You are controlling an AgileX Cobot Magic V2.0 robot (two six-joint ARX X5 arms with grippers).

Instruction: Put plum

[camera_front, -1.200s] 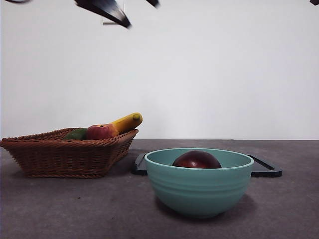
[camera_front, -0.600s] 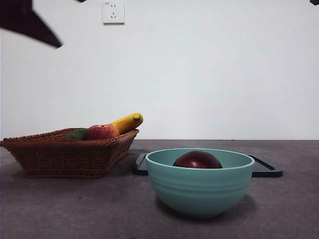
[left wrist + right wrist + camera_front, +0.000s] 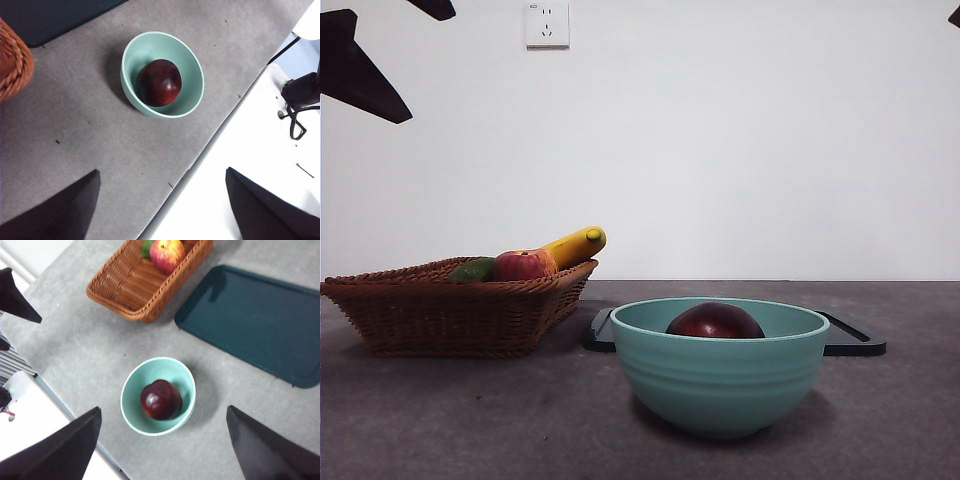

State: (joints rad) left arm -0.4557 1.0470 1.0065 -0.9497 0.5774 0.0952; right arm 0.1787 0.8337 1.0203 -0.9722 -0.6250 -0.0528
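The dark maroon plum (image 3: 716,321) lies inside the teal bowl (image 3: 720,385) at the front middle of the table. It also shows in the left wrist view (image 3: 159,82) and the right wrist view (image 3: 160,399), resting in the bowl (image 3: 192,70) (image 3: 132,410). My left gripper (image 3: 162,207) is open and empty, high above the table's front edge, well clear of the bowl. My right gripper (image 3: 162,447) is open and empty, high above the bowl. In the front view only black tips show at the top left corner (image 3: 360,70).
A wicker basket (image 3: 450,310) at the left holds a red-and-yellow apple (image 3: 520,266), a green fruit (image 3: 473,270) and a banana (image 3: 575,245). A dark tray (image 3: 850,340) lies flat behind the bowl. A wall socket (image 3: 547,24) is on the back wall.
The dark arm at the top of the front view has drawn away leftward and down, uncovering the wall socket. The plum, bowl and basket have not moved.
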